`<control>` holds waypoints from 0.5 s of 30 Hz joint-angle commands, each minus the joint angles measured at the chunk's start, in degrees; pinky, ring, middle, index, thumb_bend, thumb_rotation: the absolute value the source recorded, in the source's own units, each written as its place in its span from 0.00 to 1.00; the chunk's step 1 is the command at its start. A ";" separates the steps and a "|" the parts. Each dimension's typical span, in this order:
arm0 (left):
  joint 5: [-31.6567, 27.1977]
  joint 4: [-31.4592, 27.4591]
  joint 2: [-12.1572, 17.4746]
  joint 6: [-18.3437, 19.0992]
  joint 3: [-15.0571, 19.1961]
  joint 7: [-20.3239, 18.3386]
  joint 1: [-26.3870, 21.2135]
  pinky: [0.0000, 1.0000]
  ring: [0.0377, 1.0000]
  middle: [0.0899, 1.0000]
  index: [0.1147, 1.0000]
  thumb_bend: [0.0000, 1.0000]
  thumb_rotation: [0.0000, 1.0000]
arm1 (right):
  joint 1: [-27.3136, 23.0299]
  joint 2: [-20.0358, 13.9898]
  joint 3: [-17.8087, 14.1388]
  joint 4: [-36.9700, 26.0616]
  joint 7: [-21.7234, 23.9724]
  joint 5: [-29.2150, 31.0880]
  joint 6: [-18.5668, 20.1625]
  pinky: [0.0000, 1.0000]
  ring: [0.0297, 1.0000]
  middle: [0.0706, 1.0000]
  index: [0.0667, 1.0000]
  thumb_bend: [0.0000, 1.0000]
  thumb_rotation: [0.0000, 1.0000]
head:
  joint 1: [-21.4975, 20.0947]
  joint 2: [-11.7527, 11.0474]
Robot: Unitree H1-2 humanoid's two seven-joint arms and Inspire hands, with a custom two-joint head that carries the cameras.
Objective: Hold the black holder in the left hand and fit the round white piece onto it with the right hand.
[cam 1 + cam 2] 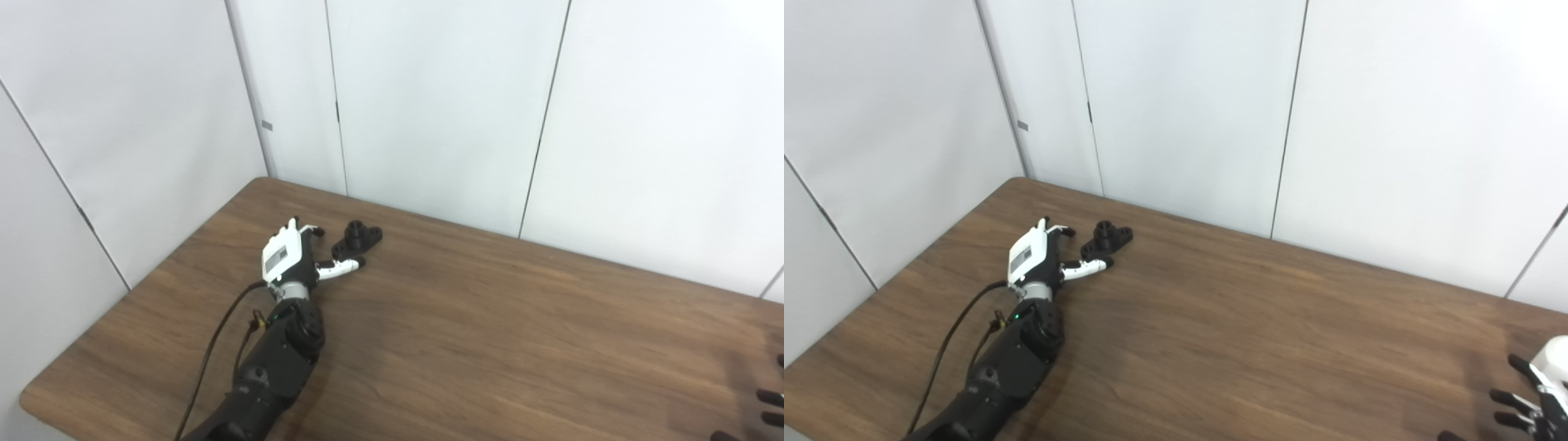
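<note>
The black holder [357,239] lies flat on the wooden table [490,318] near the far left corner, just beyond my left hand [293,255]. It shows a raised round boss in the middle and a flat flange with lobes reaching out to its left and right. My left hand is spread, with the thumb [340,266] pointing right just beside the near lobe and the other fingers extended at the holder's left side; it holds nothing, and I cannot tell whether any fingertip touches the part. My right hand [1534,395] waits at the lower right edge of the view, well apart, fingers apart and empty. The round white piece is partly visible at the right edge, by my right hand. I judge the holder to be rigid, light moulded plastic, smooth enough to slide on the tabletop under a sideways push. The recommended grasp is across the flat flange, thumb opposing the fingers, leaving the boss clear and upward so the mating piece can seat there.
</note>
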 commanded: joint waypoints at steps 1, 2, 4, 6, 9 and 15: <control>-2.22 1.30 -0.53 -1.00 0.00 -1.69 -0.43 1.00 1.00 1.00 0.69 0.98 0.31 | -0.93 -1.07 -0.68 -3.03 0.06 0.45 -1.04 0.66 0.75 0.94 0.87 0.66 0.15 | -0.14 0.18; -2.52 1.33 -0.58 -1.07 -0.04 -2.05 -0.32 1.00 1.00 1.00 0.68 0.98 0.32 | -0.85 -1.05 -0.72 -3.20 0.05 0.44 -0.94 0.66 0.75 0.94 0.87 0.66 0.15 | -0.23 0.25; -3.00 1.55 -0.65 -1.55 -0.20 -2.68 -0.18 0.98 1.00 1.00 0.69 0.97 0.32 | -0.69 -1.01 -0.77 -3.60 0.11 0.45 -0.67 0.65 0.74 0.94 0.87 0.66 0.13 | -0.37 0.42; -3.92 1.90 -0.90 -2.80 0.01 -3.08 -0.12 0.96 1.00 1.00 0.69 0.97 0.29 | -0.52 -1.04 -0.82 -3.93 0.25 0.59 -0.52 0.65 0.74 0.93 0.87 0.66 0.12 | -0.48 0.53; -5.12 2.71 -0.98 -5.09 0.01 -3.86 -0.14 0.96 1.00 1.00 0.67 0.96 0.24 | -0.38 -1.00 -0.93 -4.18 0.22 0.45 -0.40 0.64 0.74 0.93 0.86 0.66 0.11 | -0.52 0.72; -6.85 3.16 -0.50 -7.02 -0.58 -6.31 -0.07 0.96 1.00 1.00 0.67 0.96 0.19 | 0.13 -1.00 -1.24 -4.98 0.58 0.75 -0.11 0.65 0.73 0.93 0.86 0.67 0.11 | -0.66 1.31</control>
